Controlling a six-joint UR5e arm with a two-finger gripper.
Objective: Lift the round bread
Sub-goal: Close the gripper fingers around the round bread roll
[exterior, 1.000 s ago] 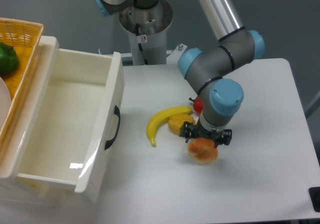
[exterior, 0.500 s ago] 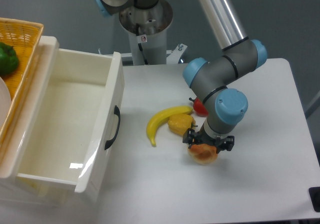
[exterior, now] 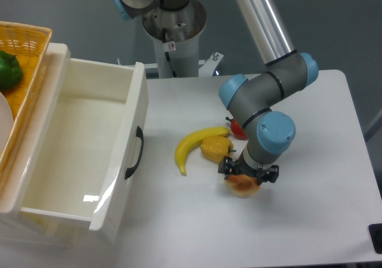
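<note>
**My hand is down on the round bread**

My hand (exterior: 247,173) points straight down at the round bread (exterior: 242,184). The bread sits on the white worktop (exterior: 310,160), near the front and a bit right of the middle. My black fingers (exterior: 225,168) sit on both sides of the top of the bread. They are open around it, not squeezing it.

The bread is small and round, orange-tan on top and paler at the edge. It looks smooth, like a plastic toy.

Just beside it, to the left and a little behind, lies a yellow-orange pepper toy (exterior: 215,148). It touches a yellow banana (exterior: 192,146), which is long, curved and shiny. A small red thing (exterior: 237,128) peeks out behind my arm; I cannot make out its shape.

My arm has grey tubes with light blue round caps. There is a tiny red and white label (exterior: 171,46) on my base, too small to read.

On the left stands a shiny white plastic bin (exterior: 89,154) with a black handle (exterior: 136,153). Next to it is a woven yellow basket (exterior: 27,59) with a green pepper (exterior: 8,70) inside.
</note>
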